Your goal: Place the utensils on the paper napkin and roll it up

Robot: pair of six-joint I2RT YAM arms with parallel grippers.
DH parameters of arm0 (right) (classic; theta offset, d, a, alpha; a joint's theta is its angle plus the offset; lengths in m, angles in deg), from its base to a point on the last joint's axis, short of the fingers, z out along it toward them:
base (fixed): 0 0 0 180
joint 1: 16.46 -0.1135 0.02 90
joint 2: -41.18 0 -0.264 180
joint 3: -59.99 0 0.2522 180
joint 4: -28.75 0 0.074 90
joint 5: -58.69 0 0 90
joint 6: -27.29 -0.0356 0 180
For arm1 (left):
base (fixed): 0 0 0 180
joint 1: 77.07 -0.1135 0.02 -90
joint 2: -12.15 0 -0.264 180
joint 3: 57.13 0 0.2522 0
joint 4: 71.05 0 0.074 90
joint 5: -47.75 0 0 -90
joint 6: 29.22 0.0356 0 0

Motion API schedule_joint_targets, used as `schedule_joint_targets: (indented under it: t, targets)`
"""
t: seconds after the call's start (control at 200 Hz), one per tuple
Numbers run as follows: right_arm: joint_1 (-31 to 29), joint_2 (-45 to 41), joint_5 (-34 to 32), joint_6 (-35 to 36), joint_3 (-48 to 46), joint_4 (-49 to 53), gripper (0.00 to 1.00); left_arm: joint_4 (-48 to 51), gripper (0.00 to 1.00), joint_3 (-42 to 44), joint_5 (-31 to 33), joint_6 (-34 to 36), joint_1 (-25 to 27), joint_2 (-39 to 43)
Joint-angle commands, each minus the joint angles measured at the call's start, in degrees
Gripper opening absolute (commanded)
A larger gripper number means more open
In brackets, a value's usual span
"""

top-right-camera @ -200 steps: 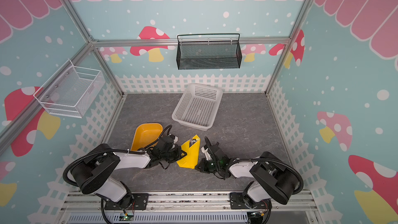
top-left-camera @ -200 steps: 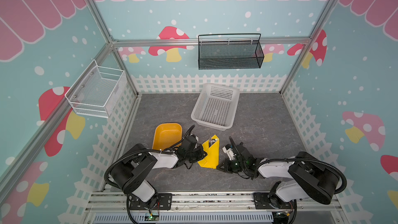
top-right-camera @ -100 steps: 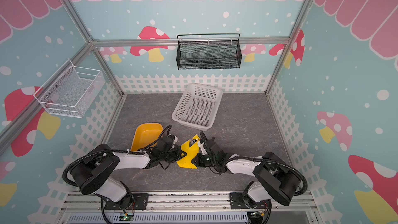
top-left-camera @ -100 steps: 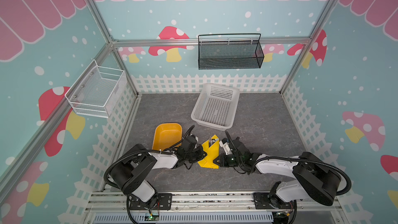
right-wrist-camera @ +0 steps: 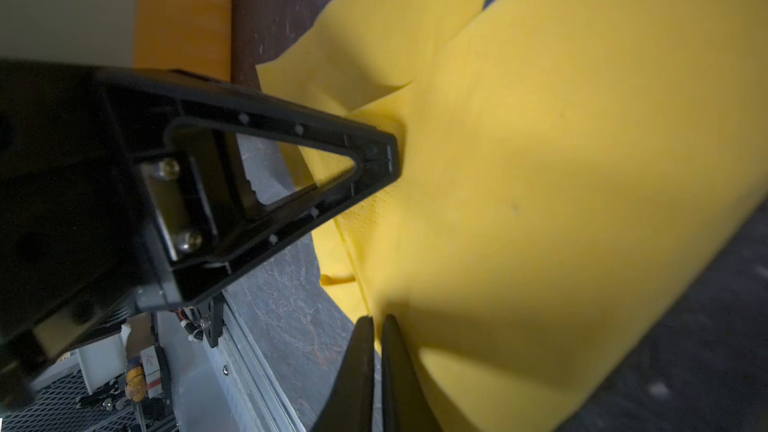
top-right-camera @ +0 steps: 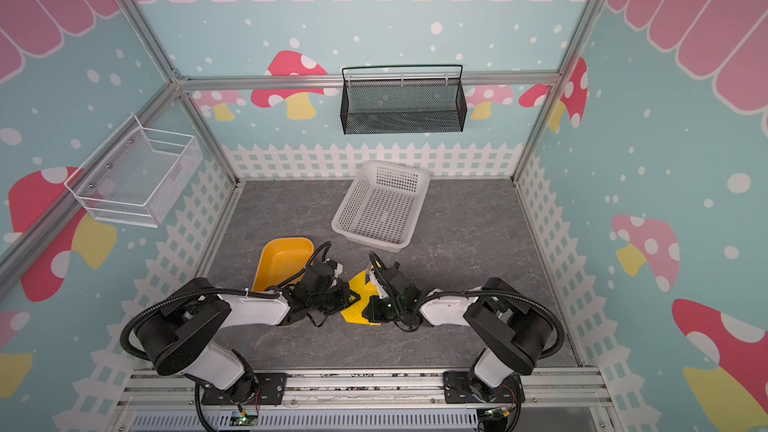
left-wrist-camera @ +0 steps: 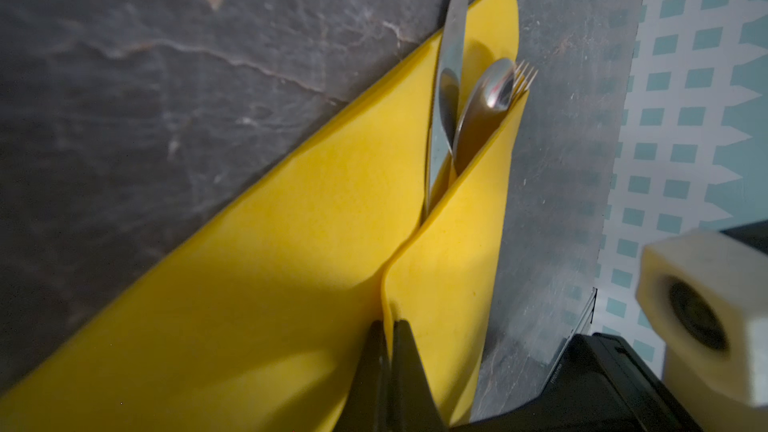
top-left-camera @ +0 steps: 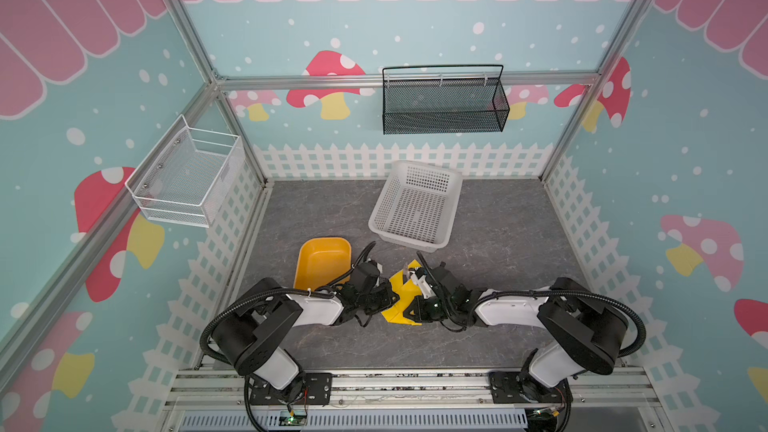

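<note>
What you have here, counted by kind.
You see one napkin (left-wrist-camera: 291,284); three utensils (left-wrist-camera: 478,118), namely one knife (left-wrist-camera: 451,56), one spoon (left-wrist-camera: 496,85) and one fork (left-wrist-camera: 524,74); one tray (top-left-camera: 322,259); three baskets (top-right-camera: 380,205), namely one floor basket (top-left-camera: 415,205), one black wall basket (top-left-camera: 442,105) and one white wall basket (top-left-camera: 187,176); and two arms (top-right-camera: 257,309), the left arm (top-left-camera: 316,311) and the right arm (top-left-camera: 511,311).

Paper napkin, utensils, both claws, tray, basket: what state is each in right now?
paper napkin: on the table, one flap folded over the utensils, not yet rolled up.
utensils: tucked in the fold, heads poking out.
left claw: shut on the napkin's flap edge.
right claw: shut on the napkin's edge.
orange tray: upright, nothing seen in it.
white basket: upright, empty.
</note>
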Motion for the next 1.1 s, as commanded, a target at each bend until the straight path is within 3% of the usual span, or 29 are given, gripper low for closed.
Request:
schedule_joint_targets:
  t: [0.0,0.205,0.41,0.56,0.8,1.096]
  targets:
    - [-0.58,1.29,-0.51,0.62,0.75,2.06,0.10,2.77,0.05,0.11,0.50,0.12,-0.38,0.61]
    - [-0.66,2.32,-0.66,0.18,-0.32,1.93,0.10,2.72,0.05,0.21,0.64,0.17,-0.37,0.87]
    - [-0.65,1.90,-1.06,0.08,-1.03,2.01,0.10,6.32,0.15,0.06,2.82,1.21,-0.38,5.71]
    - [-0.58,1.60,-0.85,0.13,-0.79,1.94,0.10,13.67,0.34,-1.11,6.03,2.93,-0.37,11.37]
    - [-0.60,2.11,-0.62,0.29,-0.49,2.04,0.10,26.14,0.50,-0.23,14.12,2.21,-0.57,20.14]
    - [-0.64,1.92,-0.16,1.07,0.21,2.73,0.10,31.44,0.54,-2.00,15.86,2.32,-0.92,17.67]
